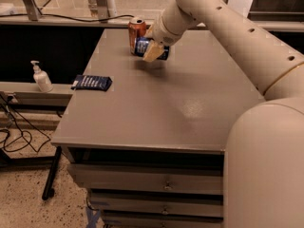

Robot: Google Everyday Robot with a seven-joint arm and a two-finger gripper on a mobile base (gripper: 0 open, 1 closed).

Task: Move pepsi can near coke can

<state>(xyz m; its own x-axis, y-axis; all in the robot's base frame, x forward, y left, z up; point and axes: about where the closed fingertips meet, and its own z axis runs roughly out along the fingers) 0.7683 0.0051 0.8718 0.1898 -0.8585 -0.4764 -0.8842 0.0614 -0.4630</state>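
Observation:
The coke can [136,32], red-orange with a silver top, stands upright near the far left part of the grey table [156,108]. The blue pepsi can [145,47] lies on its side in my gripper [153,49], right beside the coke can and close to touching it. The gripper's tan fingers [152,52] are opening around the pepsi can, low over the tabletop. My arm reaches in from the upper right.
A flat dark blue snack packet [92,82] lies at the table's left edge. A white pump bottle [41,77] stands on a lower ledge to the left. Drawers [156,184] front the table. My robot body [266,165] fills the lower right.

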